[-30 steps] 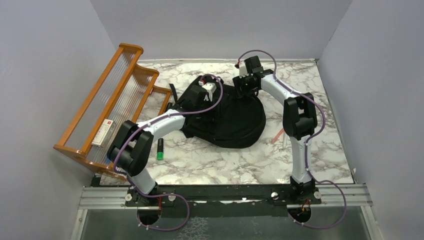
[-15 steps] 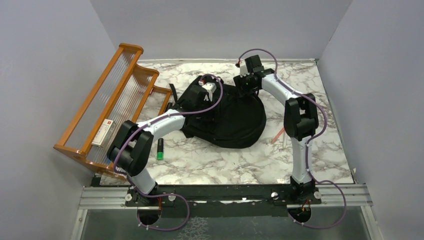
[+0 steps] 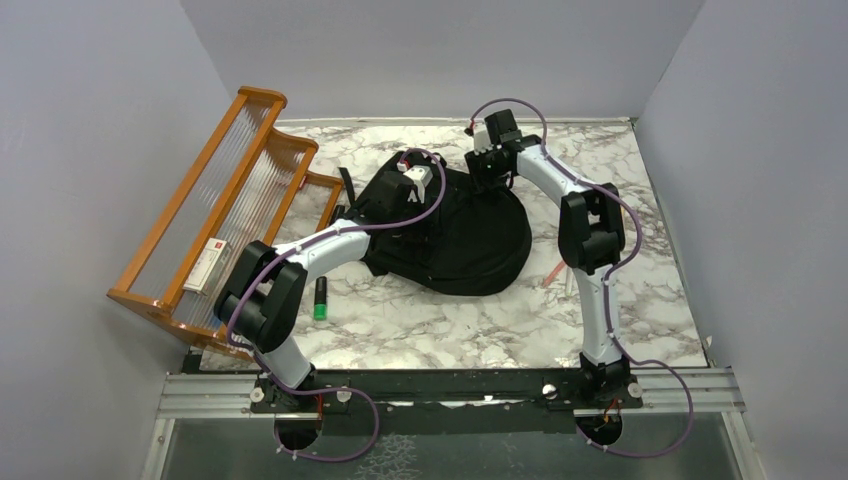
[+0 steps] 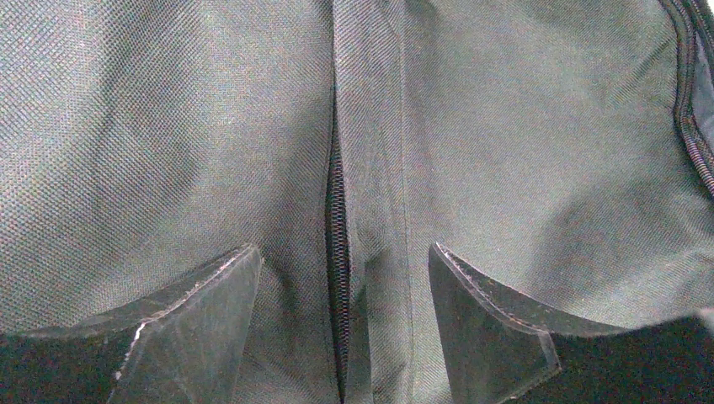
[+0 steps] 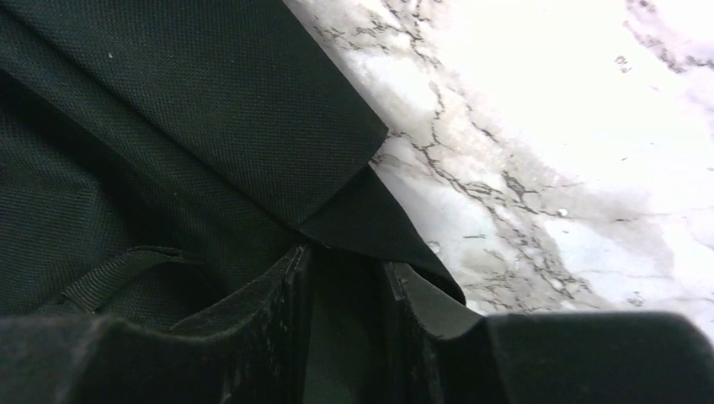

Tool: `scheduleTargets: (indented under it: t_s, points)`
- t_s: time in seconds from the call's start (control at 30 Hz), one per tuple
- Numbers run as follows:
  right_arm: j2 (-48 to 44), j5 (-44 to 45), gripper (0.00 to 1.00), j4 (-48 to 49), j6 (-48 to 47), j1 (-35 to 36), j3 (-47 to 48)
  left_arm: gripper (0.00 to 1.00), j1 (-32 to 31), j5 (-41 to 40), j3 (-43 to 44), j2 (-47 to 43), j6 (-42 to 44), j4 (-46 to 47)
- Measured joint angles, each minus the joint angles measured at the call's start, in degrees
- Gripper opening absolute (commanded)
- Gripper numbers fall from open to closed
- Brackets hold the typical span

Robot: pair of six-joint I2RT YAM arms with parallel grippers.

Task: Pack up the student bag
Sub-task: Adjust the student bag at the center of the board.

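- Lying flat on the far middle of the marble table [image 3: 450, 330], the bag [image 3: 470, 235] sat between both arms. A green-capped marker [image 3: 320, 298] and a wooden rack [image 3: 215, 215] lay to its left.
- The left gripper [image 4: 343, 252] was released. Its fingers spread to either side of a closed zip [image 4: 337, 194], close over the cloth.
- The right gripper [image 5: 347, 257] was still closing on a thin fold of cloth at the bag's far edge, beside bare marble.
- Risk: the fold could slip out under a pull, since little cloth lay between the fingers. The left fingers, if closed there, might bunch cloth without catching a zip pull, which no view showed.
- The overhead view gave the layout but hid both sets of fingertips under the wrists. Only the left wrist view showed the zip teeth. Only the right wrist view showed the fold and a webbing loop [image 5: 118, 273].
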Motion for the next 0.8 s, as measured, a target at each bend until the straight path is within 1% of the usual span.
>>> scheduleTargets:
  t_s: [0.13,0.2,0.33,0.5,0.57,0.8]
  points:
    - [0.2,-1.03,0.31,-0.2,0.22,-0.02,0.0,0.74,0.0,0.0,-0.22,-0.02,0.02,0.26]
    - [0.17,-1.14,0.26,-0.15,0.33,-0.11,0.0,0.74,0.0,0.0,-0.24,-0.02,0.0,0.31]
    - [-0.15,-0.96,0.12,0.33,0.5,-0.28,-0.28,0.74,0.0,0.0,-0.28,-0.02,0.0,0.46]
    - [-2.36,-0.02,0.02,0.79,0.42,-0.33,-0.9,0.74,0.0,-0.02,-0.39,-0.02,0.0,0.72]
    - [-3.63,0.68,0.0,0.96,0.48,-0.31,-0.92,0.74,0.0,-0.02,-0.55,-0.02,0.0,1.03]
    - [-6.49,2.23,0.0,1.07,0.44,-0.2,-0.96,0.74,0.0,-0.02,-0.61,-0.02,-0.02,1.4]
